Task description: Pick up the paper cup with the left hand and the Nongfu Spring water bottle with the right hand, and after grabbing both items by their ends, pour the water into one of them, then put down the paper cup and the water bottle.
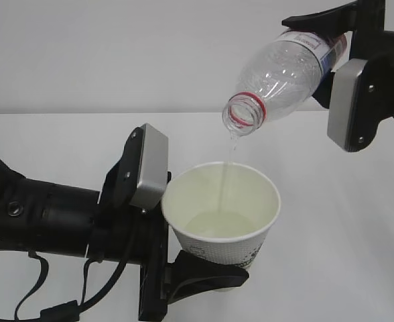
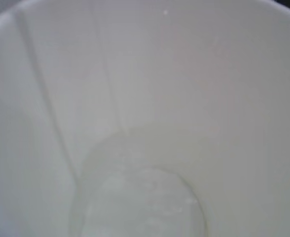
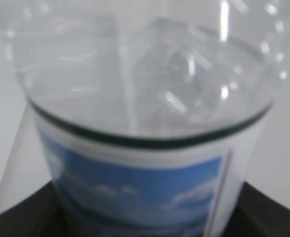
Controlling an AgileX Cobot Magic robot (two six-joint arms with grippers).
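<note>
Exterior view: right hand [image 1: 331, 60] grips tilted bottle [image 1: 284, 70], streaming water [image 1: 229, 161] into cup [image 1: 220, 208] clamped upright by left hand [image 1: 197, 272].

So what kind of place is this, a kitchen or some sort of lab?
Probably a lab or test bench, not a kitchen: a bare white table, a plain wall, and two black robot arms, with only a paper cup and water bottle.

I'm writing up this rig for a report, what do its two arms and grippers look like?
Both arms are black. The left arm has a thick round body with black cables looping underneath. Each wrist carries a light grey rectangular plate with rounded corners and small dark screws. The left gripper and right gripper have black fingers.
</note>
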